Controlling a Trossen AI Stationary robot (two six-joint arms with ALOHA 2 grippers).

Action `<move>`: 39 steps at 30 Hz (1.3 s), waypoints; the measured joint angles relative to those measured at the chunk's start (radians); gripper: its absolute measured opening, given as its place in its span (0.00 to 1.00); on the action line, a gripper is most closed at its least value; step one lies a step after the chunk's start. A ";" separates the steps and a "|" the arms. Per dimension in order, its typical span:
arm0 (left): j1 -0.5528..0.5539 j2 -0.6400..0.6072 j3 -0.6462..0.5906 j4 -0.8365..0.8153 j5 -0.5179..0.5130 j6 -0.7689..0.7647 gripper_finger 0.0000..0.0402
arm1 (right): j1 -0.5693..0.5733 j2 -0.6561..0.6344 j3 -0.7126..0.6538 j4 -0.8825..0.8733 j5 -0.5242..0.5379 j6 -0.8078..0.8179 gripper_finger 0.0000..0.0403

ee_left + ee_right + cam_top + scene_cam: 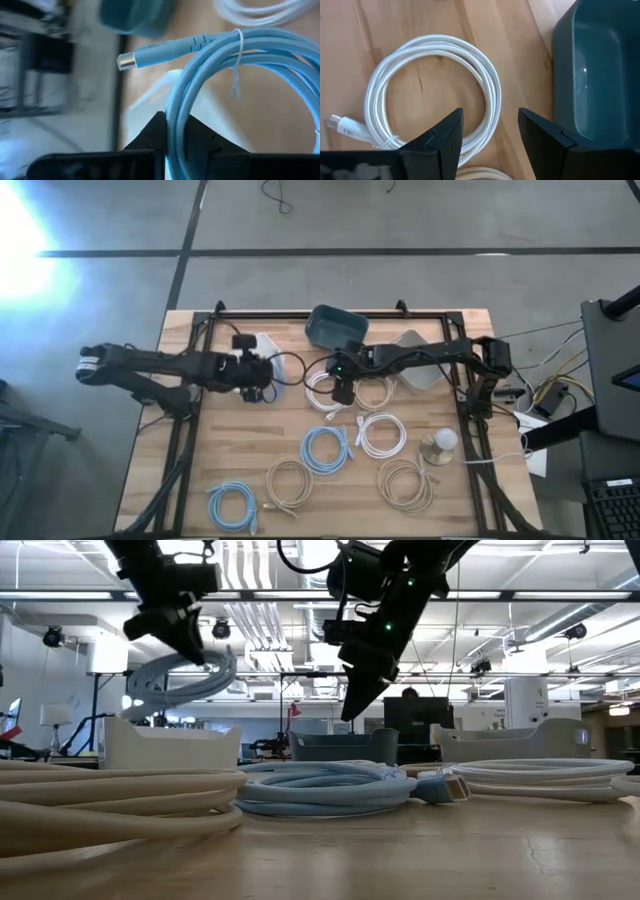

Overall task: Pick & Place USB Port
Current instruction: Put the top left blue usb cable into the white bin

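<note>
My left pincer (172, 145) clamps the blue USB cable (240, 65) aloft for binning; my right pincer (490, 135) gapes above the white coil (432, 95).

Dark arms, green-lit right tool (343, 392)

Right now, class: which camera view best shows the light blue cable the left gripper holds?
The left wrist view: light blue cable pinched in the left gripper, plug visible. Low view shows it hanging aloft; high view barely; right wrist view not.
</note>
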 joint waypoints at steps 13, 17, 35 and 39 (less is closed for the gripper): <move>0.162 0.003 0.036 -0.052 -0.232 0.122 0.10 | 0.000 -0.001 0.001 -0.004 0.000 -0.045 0.46; 0.220 0.003 0.014 -0.052 -0.204 0.099 0.11 | 0.000 -0.001 0.001 -0.004 0.000 -0.045 0.46; 0.298 0.003 -0.281 0.181 -0.289 0.151 0.11 | 0.000 -0.001 0.001 -0.004 0.000 -0.101 0.46; 0.298 0.003 -0.321 0.229 -0.291 0.151 0.11 | 0.000 -0.001 0.001 -0.004 0.000 -0.106 0.46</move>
